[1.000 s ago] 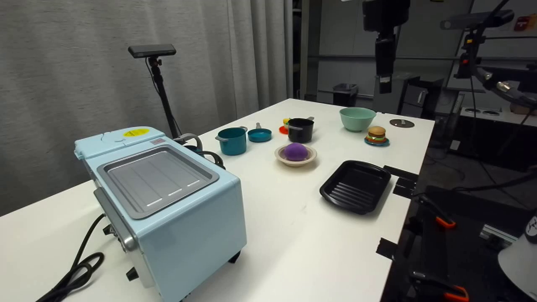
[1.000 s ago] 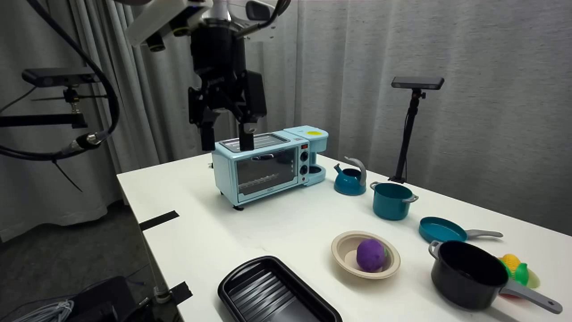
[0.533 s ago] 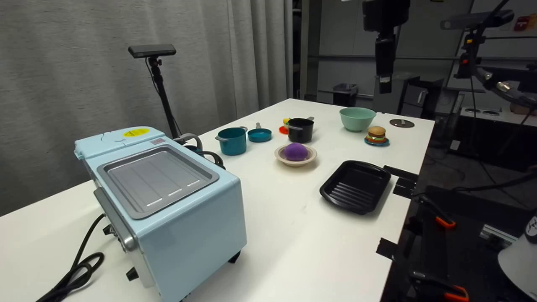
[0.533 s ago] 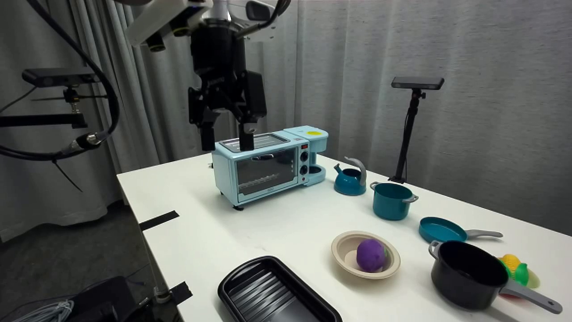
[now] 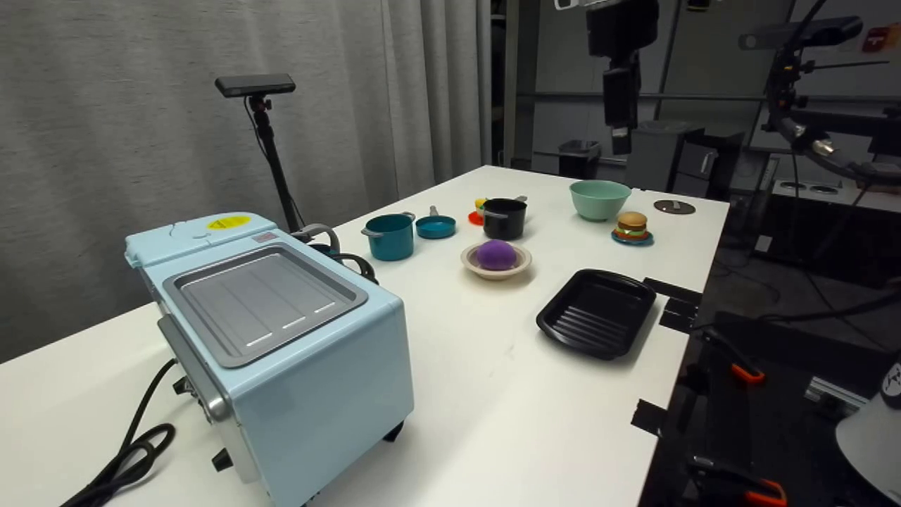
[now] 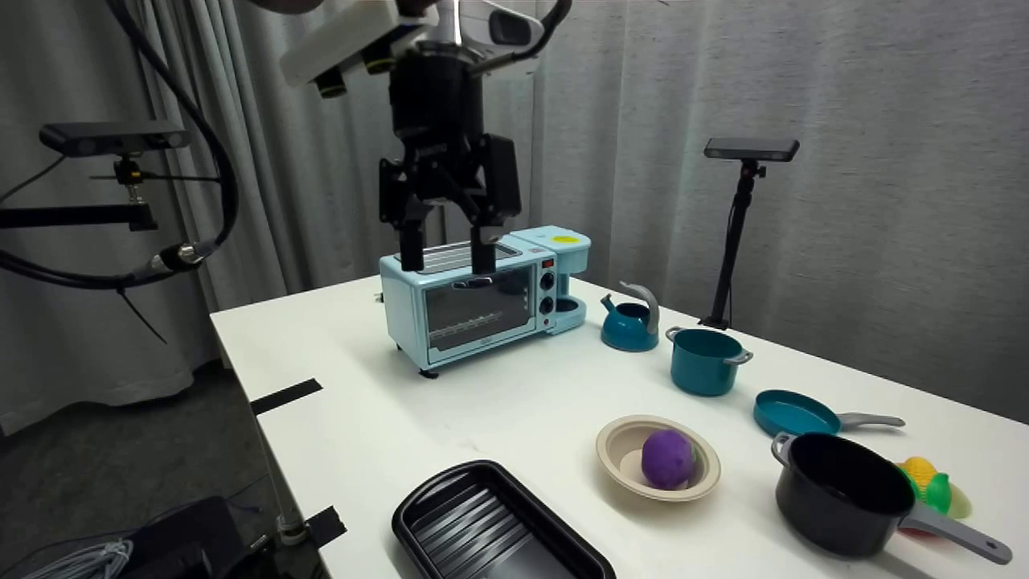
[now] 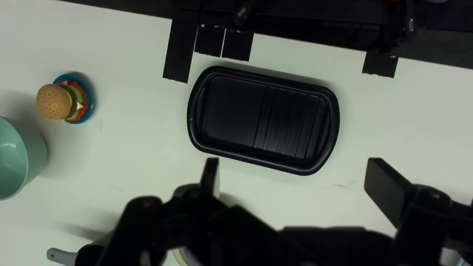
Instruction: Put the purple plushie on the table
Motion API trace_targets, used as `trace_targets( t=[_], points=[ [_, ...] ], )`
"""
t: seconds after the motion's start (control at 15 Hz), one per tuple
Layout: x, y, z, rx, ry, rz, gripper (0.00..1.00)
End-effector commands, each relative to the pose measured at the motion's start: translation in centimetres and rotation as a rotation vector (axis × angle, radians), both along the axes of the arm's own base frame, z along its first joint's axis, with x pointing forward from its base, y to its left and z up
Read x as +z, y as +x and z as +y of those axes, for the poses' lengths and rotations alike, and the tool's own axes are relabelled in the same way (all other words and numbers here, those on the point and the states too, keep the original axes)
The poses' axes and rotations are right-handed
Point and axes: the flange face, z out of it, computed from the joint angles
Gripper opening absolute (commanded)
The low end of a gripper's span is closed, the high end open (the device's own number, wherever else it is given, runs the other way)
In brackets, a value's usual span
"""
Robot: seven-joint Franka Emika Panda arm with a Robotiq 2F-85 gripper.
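Up over the white table (image 6: 498, 418) hangs the gripper (image 6: 447, 259), pointing down, its two black fingers (image 6: 412, 253) spread wide; the wrist view shows the same broad gap between them. The purple plushie (image 6: 669, 459) sits inside a shallow beige bowl (image 6: 623, 446) on that table, in plain sight in both exterior views and well apart from the fingers; a bit of green shows on one side of it. Near the bowl stands a grey-handled black saucepan (image 6: 812, 519), and in an exterior view some yellow and green toy food (image 6: 937, 492) peeks out from behind it, partly hidden. Along the side by the grey curtain (image 6: 884, 201) I can see a teal kettle (image 6: 627, 334), a teal pot (image 6: 704, 374) and a teal frying pan (image 6: 792, 414), plus a black camera (image 6: 752, 150) up on a pole (image 6: 733, 241).

Closer to the opposite edge lies a black tray (image 7: 232, 111), half flat and half ridged, with strips of black tape (image 7: 180, 55) just beside it. Farther along, a toy burger (image 7: 55, 103) rests on a small teal plate (image 7: 89, 90) near a mint-green bowl (image 5: 600, 205), and a dark round disc (image 5: 674, 207) lies flat by the table's corner. Down at the other end sits a light blue toaster oven (image 6: 406, 314), its glass door (image 6: 482, 310) closed and a grey tray (image 5: 264, 303) on its top.
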Motion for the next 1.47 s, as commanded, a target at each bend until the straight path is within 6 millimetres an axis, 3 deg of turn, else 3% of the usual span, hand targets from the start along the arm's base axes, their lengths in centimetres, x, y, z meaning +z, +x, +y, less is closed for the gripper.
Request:
trace_targets(
  t=[0.0, 0.47, 0.87, 1.4],
  points=[
    [-0.5, 4.4, -3.0, -0.002, 0.048, -0.003, 1.0],
    [-5.3, 12.9, -5.9, -0.067, 0.138, -0.069, 1.0],
    [-11.5, 19.8, -6.8, -0.137, 0.175, -0.096, 1.0],
    [-20.0, 25.3, -10.1, -0.235, 0.143, -0.03, 1.0]
  ],
)
